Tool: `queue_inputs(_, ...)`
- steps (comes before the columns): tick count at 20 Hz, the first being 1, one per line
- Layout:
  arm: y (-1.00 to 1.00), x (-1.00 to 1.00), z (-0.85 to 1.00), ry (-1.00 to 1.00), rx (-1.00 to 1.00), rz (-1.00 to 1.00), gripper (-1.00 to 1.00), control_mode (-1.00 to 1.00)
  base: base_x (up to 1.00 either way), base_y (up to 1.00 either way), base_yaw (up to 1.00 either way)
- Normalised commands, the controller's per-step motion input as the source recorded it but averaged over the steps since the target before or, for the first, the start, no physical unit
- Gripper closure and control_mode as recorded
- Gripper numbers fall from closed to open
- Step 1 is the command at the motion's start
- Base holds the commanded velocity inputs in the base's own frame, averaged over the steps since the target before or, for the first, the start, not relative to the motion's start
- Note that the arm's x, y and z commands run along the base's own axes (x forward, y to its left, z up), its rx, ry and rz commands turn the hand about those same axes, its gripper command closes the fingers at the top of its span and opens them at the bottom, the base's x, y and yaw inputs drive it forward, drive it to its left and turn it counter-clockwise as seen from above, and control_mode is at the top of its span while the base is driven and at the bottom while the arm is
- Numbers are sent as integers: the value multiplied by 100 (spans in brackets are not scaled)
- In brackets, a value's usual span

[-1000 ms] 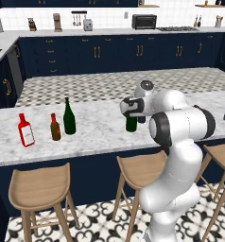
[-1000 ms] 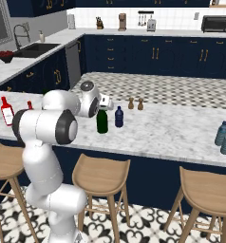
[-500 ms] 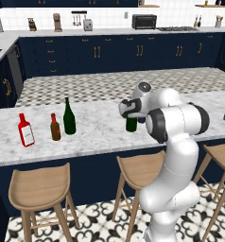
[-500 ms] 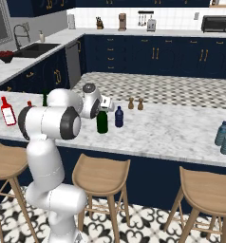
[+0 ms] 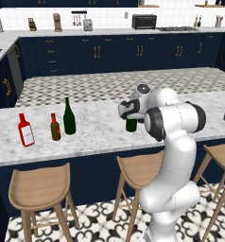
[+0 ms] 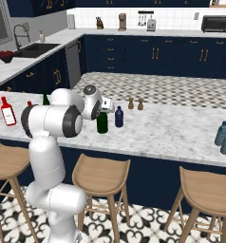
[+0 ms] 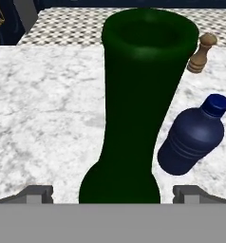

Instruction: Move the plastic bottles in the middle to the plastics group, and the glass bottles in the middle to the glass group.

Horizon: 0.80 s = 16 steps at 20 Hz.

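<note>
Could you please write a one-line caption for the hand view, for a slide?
Open gripper straddles a dark green bottle on the marble counter, with a navy-blue bottle standing beside it.

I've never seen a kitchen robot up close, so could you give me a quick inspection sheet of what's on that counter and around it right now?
Surface: white marbled counter, bottles standing on it.
Job's things: green bottle between the fingertips; navy bottle beside it; second green bottle next to the brown bottle and red bottle; two pale blue bottles at the far end.
Clutter: two small wooden shakers behind.
Pincer: pincer open, straddling the green bottle's neck, not closed on it.
Cables: nothing seen.
Surroundings: wooden stools, navy cabinets, sink, toaster oven.
</note>
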Motion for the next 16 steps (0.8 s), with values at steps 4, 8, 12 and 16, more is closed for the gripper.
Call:
queue_inputs(4,0,4,0,0,0,0,-100,-100,0,0,0)
queue_inputs(8,0,14,-3,0,0,0,-100,-100,0,0,0)
queue_inputs(12,0,9,-2,0,0,0,-100,-100,0,0,0)
queue_inputs(16,0,0,0,0,0,0,100,-100,0,0,0)
